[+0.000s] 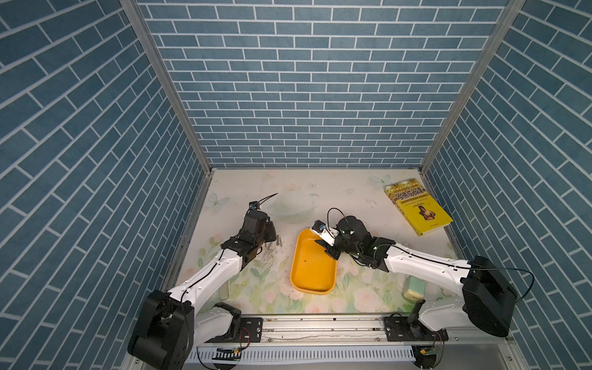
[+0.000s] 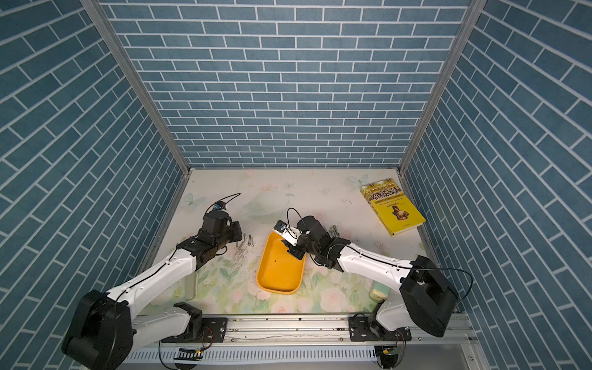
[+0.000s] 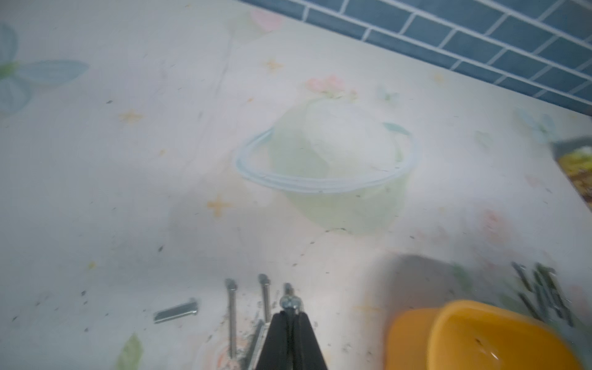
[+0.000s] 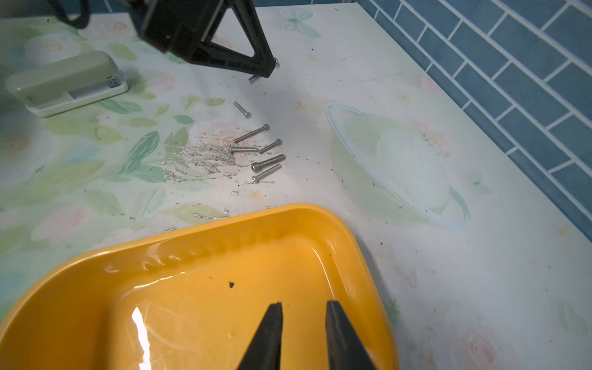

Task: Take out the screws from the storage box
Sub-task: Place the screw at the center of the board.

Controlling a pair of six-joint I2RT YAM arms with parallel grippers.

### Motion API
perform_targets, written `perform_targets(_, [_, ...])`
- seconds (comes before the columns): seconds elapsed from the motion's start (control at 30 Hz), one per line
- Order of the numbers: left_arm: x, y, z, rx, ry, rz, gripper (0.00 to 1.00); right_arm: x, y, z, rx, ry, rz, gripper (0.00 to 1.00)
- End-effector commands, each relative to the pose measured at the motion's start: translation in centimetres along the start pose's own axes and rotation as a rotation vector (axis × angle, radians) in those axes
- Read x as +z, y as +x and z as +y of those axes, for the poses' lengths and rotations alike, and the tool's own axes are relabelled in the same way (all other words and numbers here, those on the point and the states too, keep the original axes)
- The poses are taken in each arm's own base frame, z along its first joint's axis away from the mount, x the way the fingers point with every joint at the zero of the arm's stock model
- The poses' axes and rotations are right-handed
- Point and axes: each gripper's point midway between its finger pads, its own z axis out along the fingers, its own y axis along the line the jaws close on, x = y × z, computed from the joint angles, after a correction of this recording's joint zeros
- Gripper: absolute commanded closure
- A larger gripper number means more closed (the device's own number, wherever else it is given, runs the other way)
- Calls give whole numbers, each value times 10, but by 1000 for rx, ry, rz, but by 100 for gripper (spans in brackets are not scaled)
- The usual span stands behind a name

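- The yellow box [image 1: 312, 269] lies on the surface [image 1: 320, 192] between the two arms. What I can see of its floor is bare apart from a dark speck. From above, the corner under the right hand is hidden.
- The left hand [image 3: 290, 315] is clamped tight on one screw [image 3: 290, 301], whose head pokes out past the tips. It hangs well above the surface just beside the box, on the left arm's side.
- Near it, a loose row of screws [image 4: 259, 153] lies out of the box, next to a patch of grey scratch marks [image 4: 198, 160].
- A second bunch of screws [image 2: 333, 229] lies on the box's other side, partly behind the right arm.
- The right hand [image 4: 304, 303] hovers above the box, its jaws partly apart with nothing between them.
- As I judge it, the job is nearly done, and the step in hand is setting down the screw the left hand carries. That calls for lowering it to a free spot by the row and letting go gently, so nothing rolls.
- The right hand, I reckon, should check the hidden corner or move clear of the box.
- A yellow book [image 1: 418, 208] lies well apart from the box, as do a pale stapler [image 4: 67, 83] and a pale green gadget [image 1: 415, 286]. None of them blocks the way.
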Motion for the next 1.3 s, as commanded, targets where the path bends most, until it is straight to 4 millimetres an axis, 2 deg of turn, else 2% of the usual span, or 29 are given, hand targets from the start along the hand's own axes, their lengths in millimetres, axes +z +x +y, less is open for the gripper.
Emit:
perform_targets(0.0, [13,25,38,-80,-127,101,100,-9,-13,10,-179,-32,-31,76])
perform_targets(0.07, [21,35,50,-105,-154,148,100,-11,-19,15,-241,-47,-52,68])
perform_targets(0.13, [27,42,55,-127,-151,187,100,-6,-31,6,-192,-13,-16,60])
perform_targets(0.2, [30,47,59,-139,-153,210,100,8,-32,0,-112,-28,95,60])
perform_targets(0.27, [31,48,64,-145,-171,222,100,25,-16,3,-64,-59,233,62])
perform_targets(0.4, [29,48,71,-158,-187,221,86,41,21,15,-51,-89,412,65])
perform_targets(0.43, [28,47,71,-161,-188,218,81,41,26,15,-44,-91,444,66])
perform_targets(0.57, [26,46,71,-163,-182,214,77,34,37,14,-61,-66,529,72])
perform_targets(0.7, [27,47,69,-165,-167,224,73,23,43,5,-183,9,563,79])
perform_targets(0.8, [27,48,67,-166,-157,228,69,18,34,-1,-269,63,477,81])
perform_targets(0.87, [26,48,66,-164,-151,226,67,15,27,4,-323,32,433,81])
perform_targets(1.0, [25,46,63,-163,-136,221,65,20,33,-7,-413,65,497,82])
perform_targets(1.07, [24,44,55,-159,-88,217,59,23,36,-10,-440,67,528,83])
perform_targets(1.17, [21,40,54,-153,-77,198,50,19,25,-1,-446,28,442,80])
perform_targets(1.27, [17,36,50,-148,-60,184,48,9,15,0,-442,27,395,79])
